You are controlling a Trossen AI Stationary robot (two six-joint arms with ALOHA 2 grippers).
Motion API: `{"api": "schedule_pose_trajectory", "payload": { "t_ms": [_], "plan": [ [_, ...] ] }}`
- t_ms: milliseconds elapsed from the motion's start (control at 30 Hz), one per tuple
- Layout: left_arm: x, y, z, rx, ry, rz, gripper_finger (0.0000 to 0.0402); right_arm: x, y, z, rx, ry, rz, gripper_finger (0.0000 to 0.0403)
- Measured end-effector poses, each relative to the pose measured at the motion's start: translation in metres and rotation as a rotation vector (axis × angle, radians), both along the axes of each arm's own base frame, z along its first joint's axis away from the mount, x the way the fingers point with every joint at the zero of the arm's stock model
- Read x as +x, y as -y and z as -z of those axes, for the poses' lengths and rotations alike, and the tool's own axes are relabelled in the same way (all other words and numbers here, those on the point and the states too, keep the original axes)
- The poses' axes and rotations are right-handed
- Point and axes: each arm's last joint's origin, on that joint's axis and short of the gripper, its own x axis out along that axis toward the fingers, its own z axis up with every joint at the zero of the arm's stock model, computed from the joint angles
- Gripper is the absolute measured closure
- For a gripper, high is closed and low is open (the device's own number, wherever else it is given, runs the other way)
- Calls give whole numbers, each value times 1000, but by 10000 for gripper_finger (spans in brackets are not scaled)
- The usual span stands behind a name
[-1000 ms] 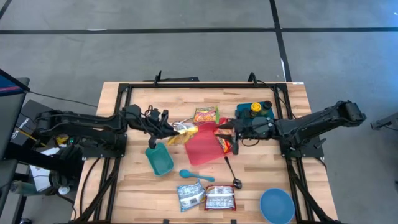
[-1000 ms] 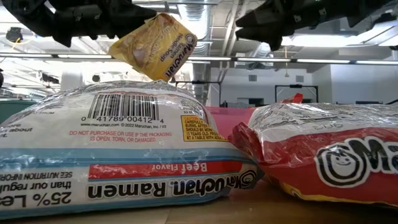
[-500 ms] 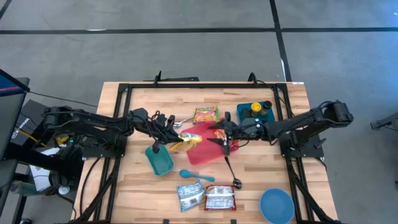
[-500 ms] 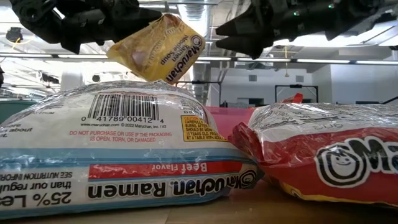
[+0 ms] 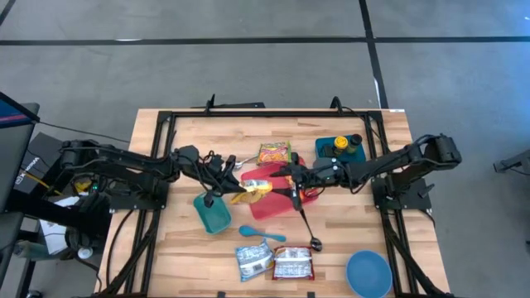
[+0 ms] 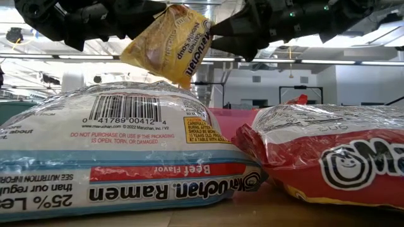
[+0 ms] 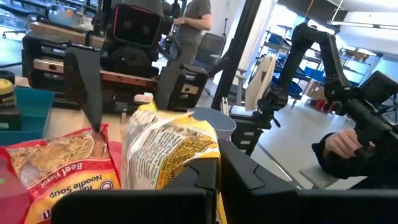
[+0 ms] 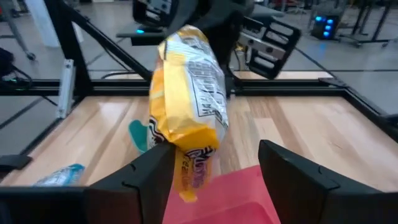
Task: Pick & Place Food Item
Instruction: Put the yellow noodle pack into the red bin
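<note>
Yellow packet (image 5: 251, 189): hanging in the air over the red plate (image 5: 267, 203) at mid-worktop (image 5: 348, 232), pinched in the left end effector (image 5: 234, 189), which is clenched on its edge. In the left wrist view the packet (image 7: 168, 152) is filling the space ahead of the dark fingers (image 7: 239, 180); its lower part is cut off there.

Right end effector (image 5: 280, 184): standing just beside the packet on the opposite side, fingers (image 8: 297, 177) partly open with the packet (image 8: 189, 106) between and ahead of them. Whether they are touching it cannot be told. In the low view both end effectors are cropped by the upper edge, with only the packet (image 6: 172, 44) showing whole.

Two ramen packs: lying at the near edge, one blue-striped (image 6: 120, 151), one red (image 6: 328, 161), blocking most of the worktop in the low view.

Other items: orange noodle pack (image 5: 273, 153) beyond the plate; teal bin (image 5: 213, 213); blue spoon (image 5: 261, 234); metal spoon (image 5: 308, 229); blue bowl (image 5: 368, 273); teal tray (image 5: 339, 149) bearing a yellow jar, its contents hard to make out. A person (image 7: 194, 15) is standing in the room behind, partly hidden.
</note>
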Motion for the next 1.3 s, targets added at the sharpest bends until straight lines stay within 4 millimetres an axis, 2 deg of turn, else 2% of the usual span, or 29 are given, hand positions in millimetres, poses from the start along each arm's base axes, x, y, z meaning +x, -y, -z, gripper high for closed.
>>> {"api": "schedule_pose_trajectory", "payload": {
  "t_ms": [400, 867, 1300],
  "plan": [
    [0, 0, 0, 1, 2, -4, 401, 1, -4, 0, 13, 19, -66, 178],
    [1, 0, 0, 1, 11, -9, 401, 2, -4, -3, 14, 46, -63, 178],
    [24, 0, 6, -6, 2, -10, 401, 1, -3, 1, 12, 7, -59, 178]
  ]
}}
